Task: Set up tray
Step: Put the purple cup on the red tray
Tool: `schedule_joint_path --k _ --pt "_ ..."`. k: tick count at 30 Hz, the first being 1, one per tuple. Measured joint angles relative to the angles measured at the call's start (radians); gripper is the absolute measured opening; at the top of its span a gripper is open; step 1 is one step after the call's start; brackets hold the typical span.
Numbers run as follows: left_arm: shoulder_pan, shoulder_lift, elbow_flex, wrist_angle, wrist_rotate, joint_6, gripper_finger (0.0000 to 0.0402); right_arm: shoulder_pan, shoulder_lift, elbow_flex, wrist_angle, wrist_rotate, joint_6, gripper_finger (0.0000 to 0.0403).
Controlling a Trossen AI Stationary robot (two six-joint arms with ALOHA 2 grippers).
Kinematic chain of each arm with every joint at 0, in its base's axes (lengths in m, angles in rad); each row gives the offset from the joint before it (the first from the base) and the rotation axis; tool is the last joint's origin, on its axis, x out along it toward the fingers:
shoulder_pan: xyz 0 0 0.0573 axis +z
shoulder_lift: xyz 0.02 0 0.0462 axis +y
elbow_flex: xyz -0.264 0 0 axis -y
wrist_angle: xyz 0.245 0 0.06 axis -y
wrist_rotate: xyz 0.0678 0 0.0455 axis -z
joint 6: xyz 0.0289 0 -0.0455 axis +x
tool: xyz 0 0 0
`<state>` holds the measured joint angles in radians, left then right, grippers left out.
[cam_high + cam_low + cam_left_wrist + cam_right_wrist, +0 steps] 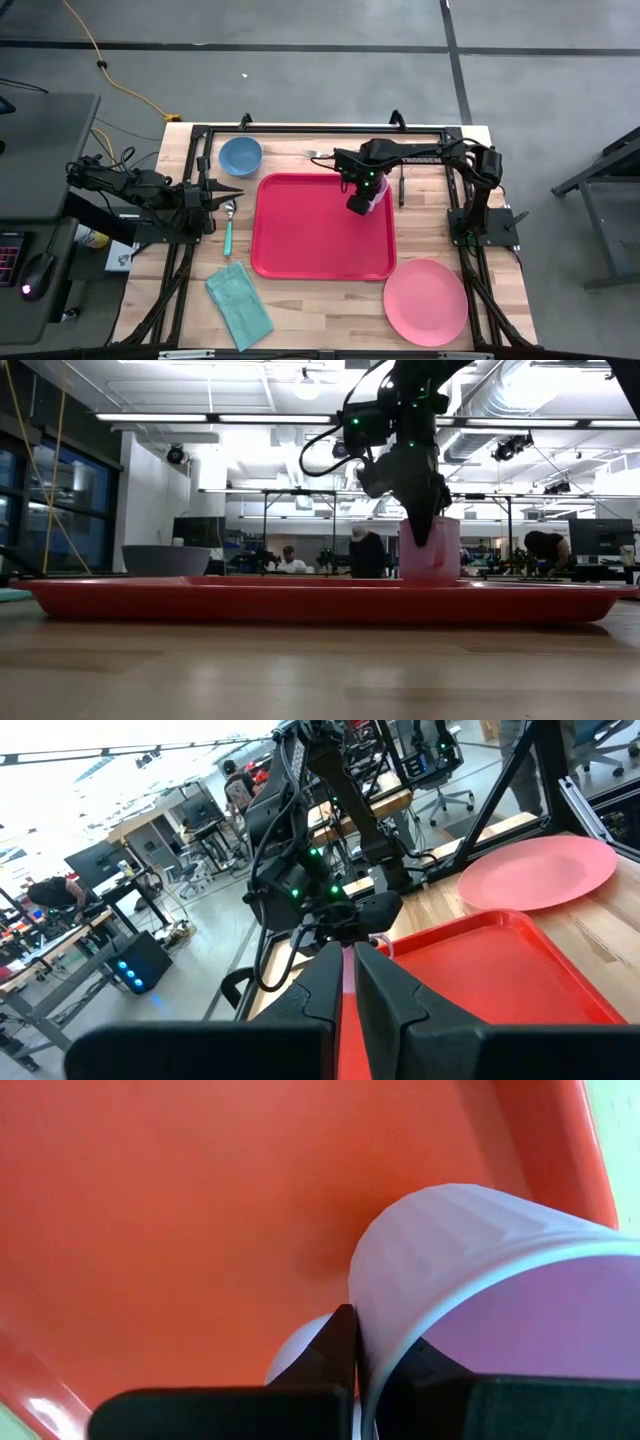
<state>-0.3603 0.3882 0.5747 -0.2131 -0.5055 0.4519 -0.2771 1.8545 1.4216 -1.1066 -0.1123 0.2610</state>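
Pink cup (432, 548) upright on tray (300, 250)

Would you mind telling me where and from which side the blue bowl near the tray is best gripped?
Grip the blue bowl by its rim, coming straight down from above: it sits upright with its mouth open, so one finger can go inside the wall and one outside. The left gripper waits well above the bowl's level; the right gripper is clamped on the pink cup.

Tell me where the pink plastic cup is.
High view: the pink plastic cup stands in the red rectangular tray's far right corner, its wall clamped by the right gripper.
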Motion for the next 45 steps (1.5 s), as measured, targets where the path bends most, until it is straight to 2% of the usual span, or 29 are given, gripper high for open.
schedule_joint_path --k 31,36,45 --pt "0.0 0.0 0.0 0.0 0.0 0.0 0.006 -0.003 0.049 0.0 0.043 -0.027 0.133 0.0004" --pt "0.0 0.0 0.0 0.0 0.0 0.0 0.006 -0.004 0.049 0.004 0.044 -0.062 0.143 0.0036" --pt "0.0 0.0 0.0 0.0 0.001 0.0 0.006 -0.015 0.049 0.004 0.033 -0.044 0.161 0.0149"
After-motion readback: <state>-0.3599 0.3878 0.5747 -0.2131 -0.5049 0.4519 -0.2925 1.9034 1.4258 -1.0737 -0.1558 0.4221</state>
